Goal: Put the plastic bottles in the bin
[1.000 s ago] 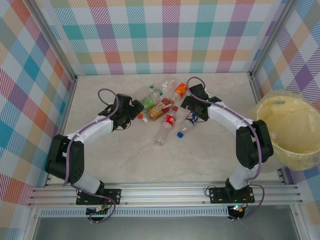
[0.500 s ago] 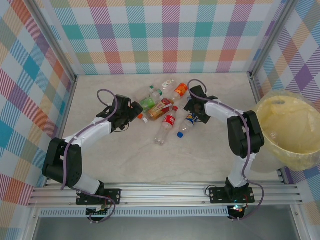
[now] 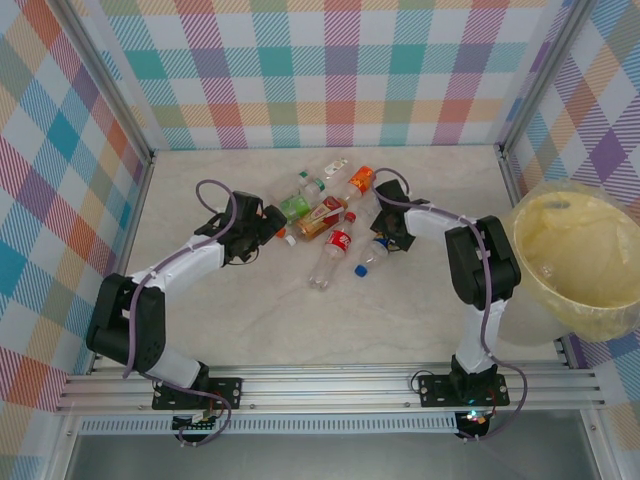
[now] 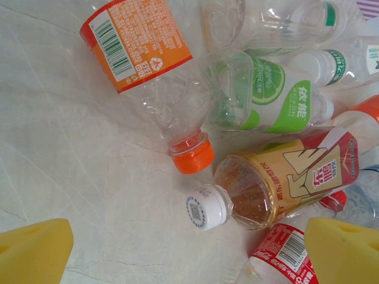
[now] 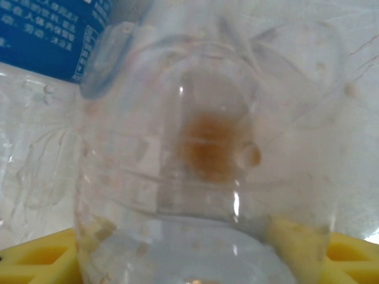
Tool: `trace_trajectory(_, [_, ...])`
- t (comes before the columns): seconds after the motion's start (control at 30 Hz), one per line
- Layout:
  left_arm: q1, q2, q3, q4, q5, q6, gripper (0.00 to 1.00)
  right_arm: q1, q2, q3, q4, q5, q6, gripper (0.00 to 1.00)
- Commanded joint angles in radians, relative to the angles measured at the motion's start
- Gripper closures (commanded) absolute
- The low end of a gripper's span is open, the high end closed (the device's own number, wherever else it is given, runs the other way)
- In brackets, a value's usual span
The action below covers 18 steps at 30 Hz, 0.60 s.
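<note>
Several plastic bottles [image 3: 330,215] lie in a heap mid-table. My left gripper [image 3: 268,228] sits at the heap's left side, open [image 4: 189,251] and holding nothing. Ahead of it lie an orange-labelled bottle [image 4: 139,38] with an orange cap, a green-labelled bottle [image 4: 266,97], a white-capped tan bottle [image 4: 284,180] and a red-labelled bottle [image 4: 284,254]. My right gripper [image 3: 385,230] is at the heap's right side, closing [image 5: 192,251] on the clear body of a blue-labelled bottle [image 5: 207,148], which lies on the table [image 3: 373,248]. The bin [image 3: 600,285] stands at the far right.
Checked walls enclose the table on three sides. The bin overhangs the table's right edge, beside the right arm's upright link [image 3: 480,270]. Bare marble surface [image 3: 300,320] stretches between the heap and the arm bases.
The right arm's elbow swung left and its gripper settled a little nearer over the blue-labelled bottle. The left arm and the bottles hardly moved.
</note>
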Motion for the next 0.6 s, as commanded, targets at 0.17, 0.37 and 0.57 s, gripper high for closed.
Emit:
trace_trajectory(0.17, [0.015, 0.032, 0.034, 0.007, 0.031, 0.010, 0.00, -0.001, -0.145, -0.132, 0.108, 0.054, -0.088, 0.47])
trace_trajectory(0.37, [0.015, 0.035, 0.034, 0.015, 0.042, 0.004, 0.00, 0.000, -0.231, -0.178, 0.164, 0.064, -0.179, 0.54])
trace_trajectory(0.57, [0.015, 0.037, 0.040, 0.020, 0.053, 0.003, 0.00, 0.000, -0.345, -0.238, 0.265, 0.046, -0.257, 0.60])
